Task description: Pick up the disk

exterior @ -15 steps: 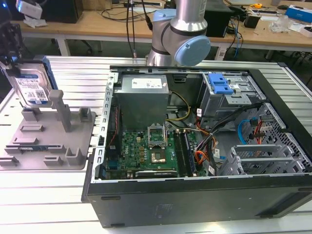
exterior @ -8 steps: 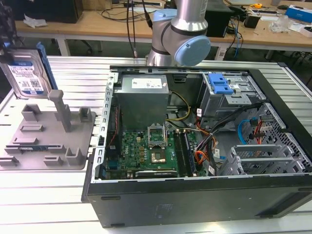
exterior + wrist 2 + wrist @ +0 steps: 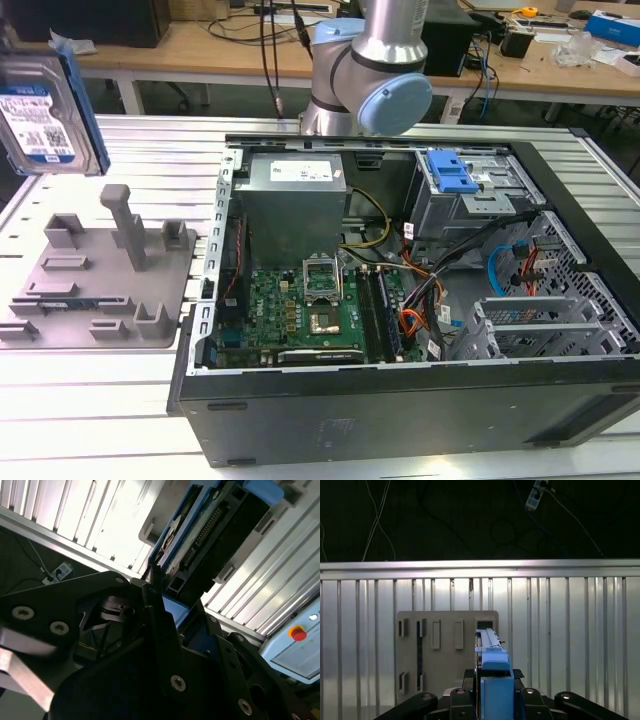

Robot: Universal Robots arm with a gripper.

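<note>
One tool [image 3: 492,692] clamps the disk [image 3: 45,115] above the grey fixture [image 3: 95,285].

The exterior view looks down across the counter [image 3: 120,400]; both wrist views (riding close) overlook the fixture [image 3: 447,650].

The disk [image 3: 45,112] is seen in silver with a blue-and-white printed label and a blue bracket along its edge, raised above the grey fixture [image 3: 100,285], which is laid on a desk [image 3: 100,400] of pale ribbed aluminium. Beside the fixture, a black computer case [image 3: 400,410] is shown with a green motherboard [image 3: 300,310] and a blue latch [image 3: 450,172]. The end effector [image 3: 495,700] is rendered in black around the blue bracket.
</note>
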